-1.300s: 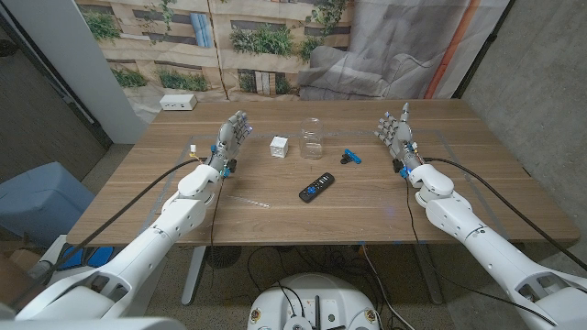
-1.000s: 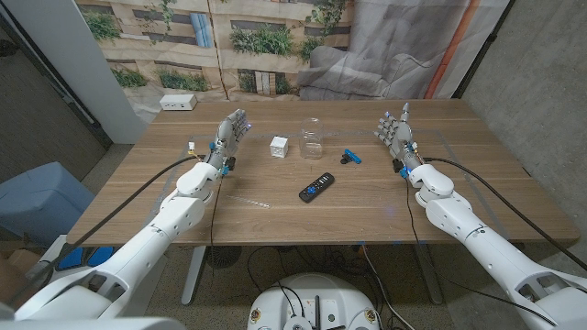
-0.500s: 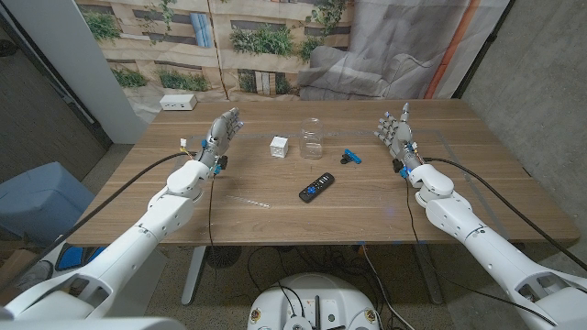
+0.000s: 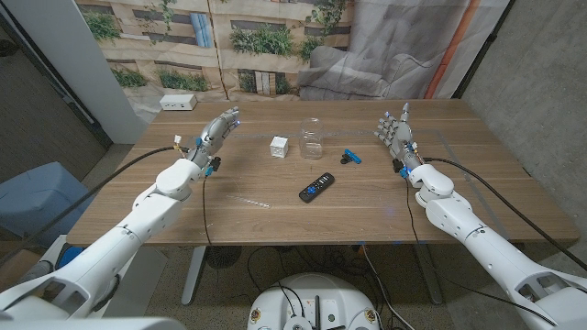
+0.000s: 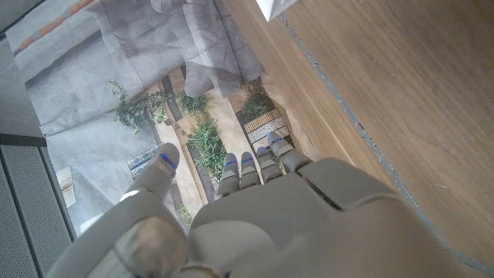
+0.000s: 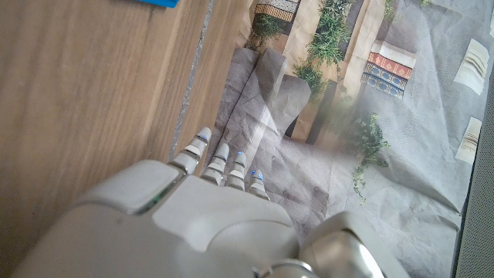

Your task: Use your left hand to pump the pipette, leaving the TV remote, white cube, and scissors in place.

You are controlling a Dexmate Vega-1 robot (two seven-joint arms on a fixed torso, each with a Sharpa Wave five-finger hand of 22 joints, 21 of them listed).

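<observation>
The pipette (image 4: 246, 201) lies flat on the table (image 4: 367, 215), a thin clear tube on the near-left part of the wood, with nothing touching it. To its right lies the black TV remote (image 4: 316, 187), near the middle of the table. Farther from the robot stand the white cube (image 4: 279, 146) and, just to its right, a clear plastic jar (image 4: 312, 137). The blue scissors (image 4: 350, 155) lie to the right of the jar. A white power strip (image 4: 178, 103) is at the far left edge.

The left hand (image 4: 213, 134) is above the far-left part of the table, well apart from the pipette, with fingers spread and holding nothing. The right hand (image 4: 397, 134) is on the right side, fingers also apart and released, grasping nothing.
</observation>
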